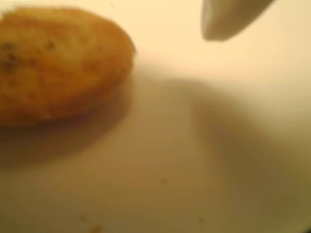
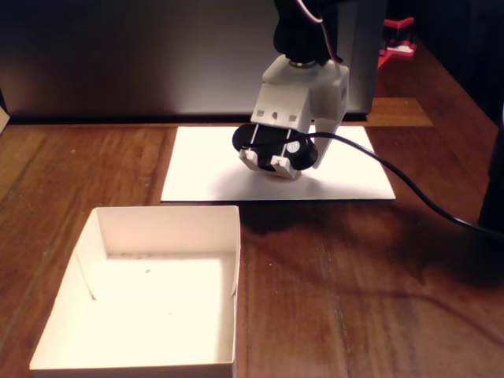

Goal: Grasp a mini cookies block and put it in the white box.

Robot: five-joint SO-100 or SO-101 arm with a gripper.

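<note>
In the wrist view the mini cookies block [image 1: 58, 63] fills the upper left, tan-brown with dark specks, blurred and lying flat on a pale surface. One white fingertip [image 1: 223, 22] hangs at the top right, a clear gap away from the cookie; the other finger is out of frame. In the fixed view my gripper [image 2: 276, 167] is lowered onto the white paper sheet [image 2: 205, 169] and hides the cookie. The white box [image 2: 165, 228] sits at the front left, with nothing but crumbs inside.
A black cable [image 2: 409, 189] runs from the wrist off to the right across the wooden table [image 2: 354, 299]. A dark panel [image 2: 118, 55] stands along the back, and a red object [image 2: 398, 39] sits at the back right.
</note>
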